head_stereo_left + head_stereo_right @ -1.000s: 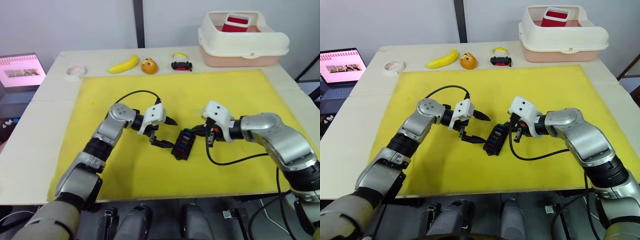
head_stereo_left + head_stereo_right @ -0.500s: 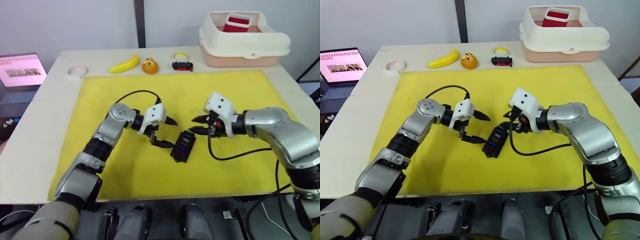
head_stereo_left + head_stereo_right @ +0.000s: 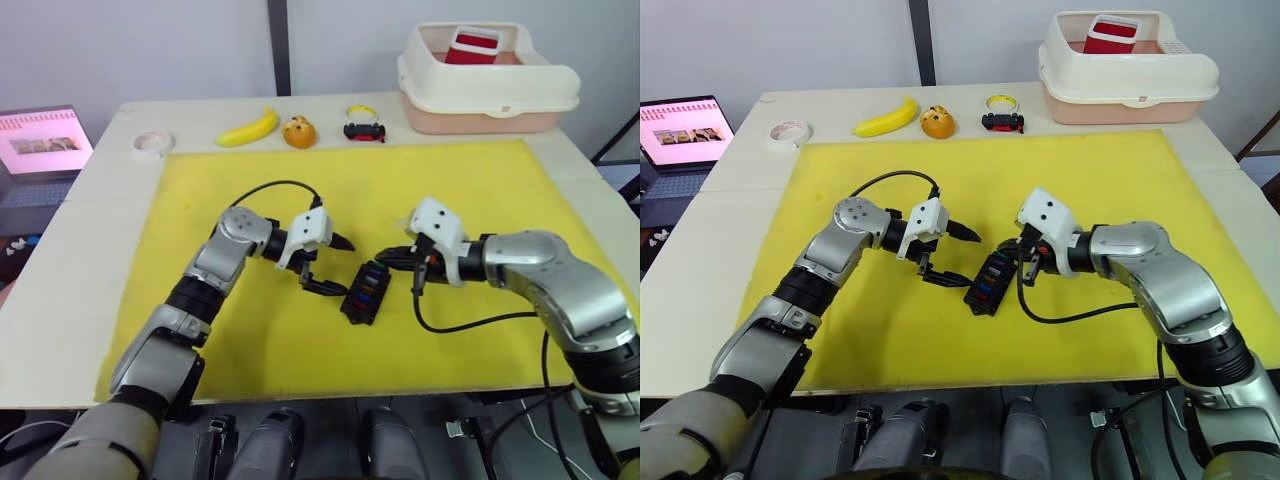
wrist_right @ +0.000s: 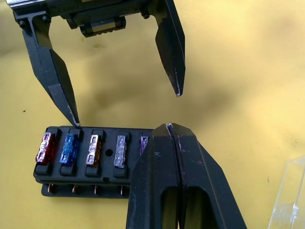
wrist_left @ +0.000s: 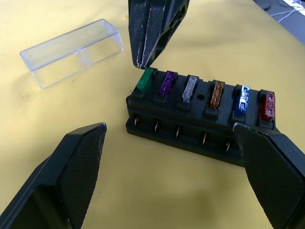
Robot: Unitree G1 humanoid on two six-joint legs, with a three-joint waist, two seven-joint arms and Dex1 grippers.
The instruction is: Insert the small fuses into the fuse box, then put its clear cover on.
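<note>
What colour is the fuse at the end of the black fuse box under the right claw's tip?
Green fuse; clearest in the left wrist view.

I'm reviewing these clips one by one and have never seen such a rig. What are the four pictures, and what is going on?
A two-armed robot works over a yellow mat. The two wide pictures come from its head camera; the two close-ups come from cameras on its wrists.

In the middle lies the black fuse box with six coloured fuses seated in a row. The right tool, shut, presses its tip on the green fuse at one end. The left tool is open, holds nothing and has one fingertip by the box's long side, near the blue fuse. The clear cover lies on the mat beside the box, not yet fitted.

At the table's back lie a banana, a tape roll and a cream tub.
</note>
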